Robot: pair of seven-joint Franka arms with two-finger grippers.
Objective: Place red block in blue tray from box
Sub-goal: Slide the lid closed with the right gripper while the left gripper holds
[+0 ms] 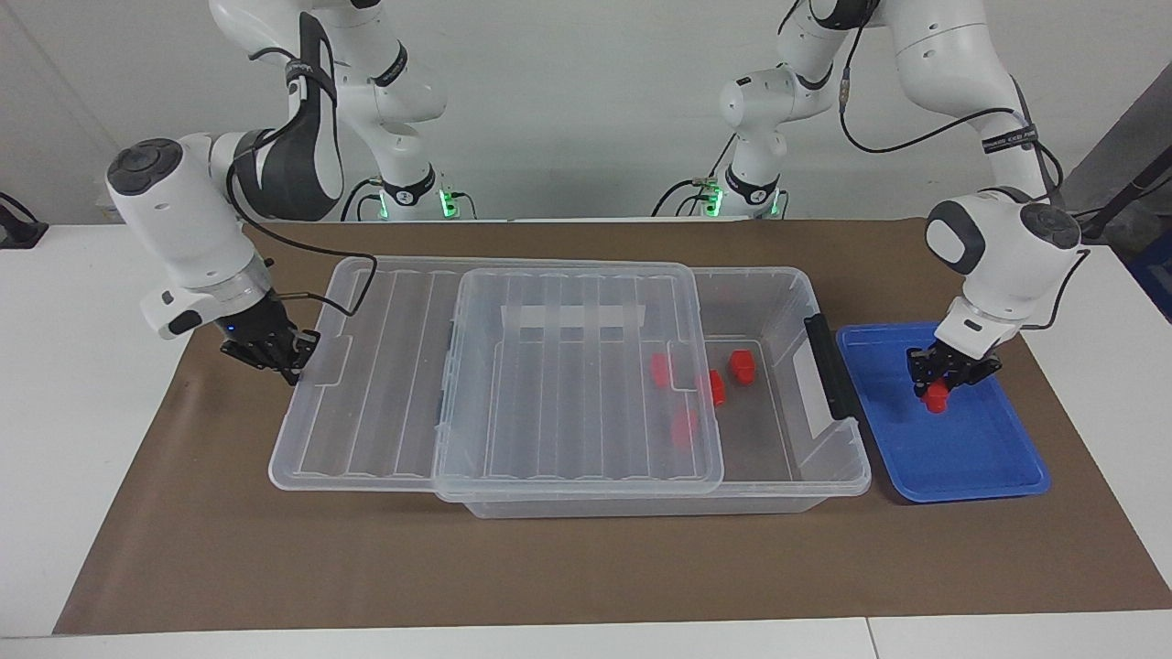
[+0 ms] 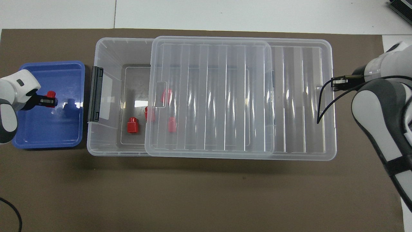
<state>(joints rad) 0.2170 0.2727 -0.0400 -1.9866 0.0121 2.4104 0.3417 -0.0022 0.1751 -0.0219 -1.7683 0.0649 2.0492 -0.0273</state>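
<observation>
Facing view: brown tabletop (image 1: 586, 567) nearest; we are seeing the box (image 1: 824, 476), lid (image 1: 577, 384) slid aside, four blocks inside. We are watching the left tool (image 1: 941, 377) gripping the red block (image 1: 936, 399) over the blue tray (image 1: 971, 458); release remains.

Overhead view: right tool (image 2: 341, 83) is waiting at the lid's edge; we cannot tell its opening.

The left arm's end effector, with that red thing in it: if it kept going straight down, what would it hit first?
Probably the blue tray floor: the left end effector holds the red block just over it.
</observation>
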